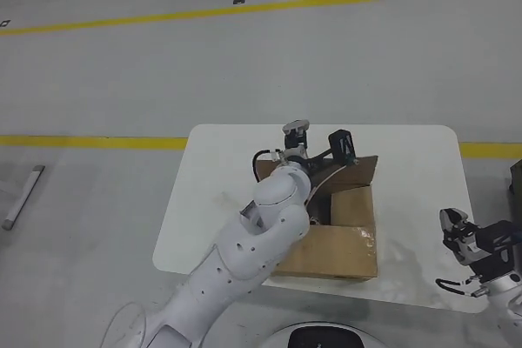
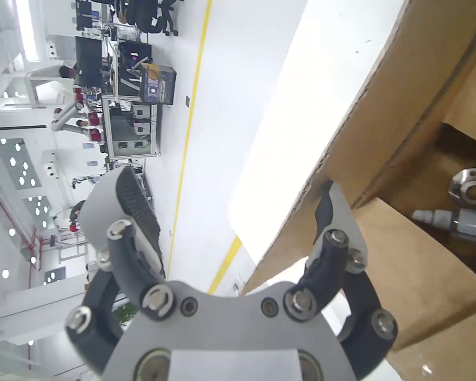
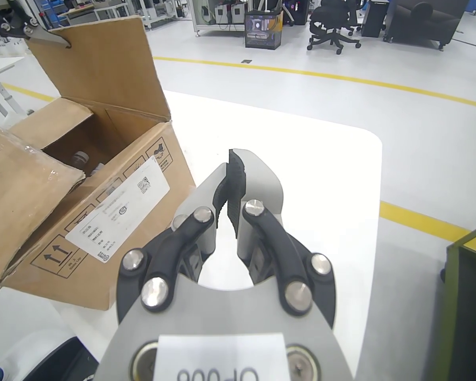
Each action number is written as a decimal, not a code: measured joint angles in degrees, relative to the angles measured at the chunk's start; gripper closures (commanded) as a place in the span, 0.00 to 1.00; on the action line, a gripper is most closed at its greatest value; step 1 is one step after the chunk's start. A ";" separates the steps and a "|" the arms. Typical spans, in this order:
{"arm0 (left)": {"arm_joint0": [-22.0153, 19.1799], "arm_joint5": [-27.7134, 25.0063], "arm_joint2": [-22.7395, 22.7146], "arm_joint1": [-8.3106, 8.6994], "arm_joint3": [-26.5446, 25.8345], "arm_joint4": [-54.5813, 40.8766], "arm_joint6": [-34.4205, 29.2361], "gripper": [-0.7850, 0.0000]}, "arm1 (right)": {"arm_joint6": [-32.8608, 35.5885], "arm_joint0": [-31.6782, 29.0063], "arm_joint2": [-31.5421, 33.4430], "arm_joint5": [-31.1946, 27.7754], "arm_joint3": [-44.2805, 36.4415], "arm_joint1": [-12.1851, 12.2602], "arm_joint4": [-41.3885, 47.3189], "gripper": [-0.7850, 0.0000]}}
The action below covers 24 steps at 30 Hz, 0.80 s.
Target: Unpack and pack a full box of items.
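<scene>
On the white bench (image 1: 418,174), toward its middle, the cardboard box (image 1: 344,248) is sitting with its flaps open. A metal ring (image 2: 474,190) and a grey tube (image 2: 452,220) are lying inside. Its far flap (image 3: 103,69) is standing upright, and the left gripper (image 2: 226,196) is hanging at that flap's top corner with its fingers spread apart. One finger (image 2: 331,212) is touching the flap's inner side, and the other (image 2: 135,208) is sitting well clear on the outer side. The right gripper (image 3: 232,176) is hovering above the bench off the box's right side, well apart from it. Its fingers are pressing together and holding nothing.
</scene>
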 measured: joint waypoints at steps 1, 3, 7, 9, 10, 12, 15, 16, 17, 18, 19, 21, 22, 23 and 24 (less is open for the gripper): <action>-0.93 0.62 0.19 -0.38 1.59 -0.16 0.37 0.00 | 0.05 -0.03 0.07 0.01 0.00 0.00 0.07 1.00; -2.97 1.79 0.86 -1.32 5.54 -0.39 1.00 0.00 | 0.15 -0.09 0.26 0.08 0.00 -0.01 0.15 1.00; -5.86 4.43 2.04 -3.13 12.02 -1.40 1.75 0.00 | 0.27 -0.13 0.61 0.12 0.07 -0.03 0.42 1.00; -6.85 5.70 2.70 -4.12 15.08 -2.43 1.99 0.00 | 0.37 -0.09 0.79 0.13 0.15 -0.03 0.49 1.00; -7.30 5.73 3.13 -4.54 16.46 -2.64 1.96 0.00 | 0.41 -0.06 0.82 0.13 0.18 -0.03 0.51 1.00; -8.24 6.17 3.84 -5.51 19.43 -3.59 2.22 0.00 | 0.48 0.01 0.87 0.10 0.24 -0.05 0.58 1.00; -9.53 6.49 4.82 -6.74 23.27 -3.87 2.51 0.00 | 0.69 0.05 0.87 0.11 0.21 -0.07 0.61 1.00; -9.82 6.59 5.05 -7.07 24.39 -3.94 2.63 0.00 | 0.76 0.07 0.89 0.09 0.19 -0.07 0.55 1.00; -10.09 6.68 5.25 -7.39 25.48 -4.00 2.77 0.00 | 0.83 0.10 0.90 0.07 0.20 -0.07 0.51 1.00; -10.42 6.79 5.46 -7.78 26.93 -4.01 2.95 0.00 | 0.96 0.16 0.93 0.06 0.23 -0.07 0.47 1.00; -10.66 6.86 5.58 -8.05 28.00 -4.01 3.08 0.00 | 1.05 0.21 0.98 0.04 0.24 -0.07 0.47 1.00; -11.09 7.06 5.65 -8.68 30.04 -4.51 3.57 0.00 | 1.22 0.32 1.13 -0.02 0.29 -0.06 0.45 1.00; -11.20 7.13 5.70 -8.95 30.67 -4.74 3.80 0.00 | 1.28 0.37 1.17 -0.04 0.31 -0.06 0.47 1.00; -11.31 7.04 5.88 -9.21 31.23 -4.73 3.94 0.00 | 1.34 0.43 1.19 -0.06 0.32 -0.06 0.48 1.00; -11.47 6.88 6.16 -9.54 31.89 -4.50 4.01 0.00 | 1.44 0.53 1.16 -0.08 0.31 -0.06 0.49 1.00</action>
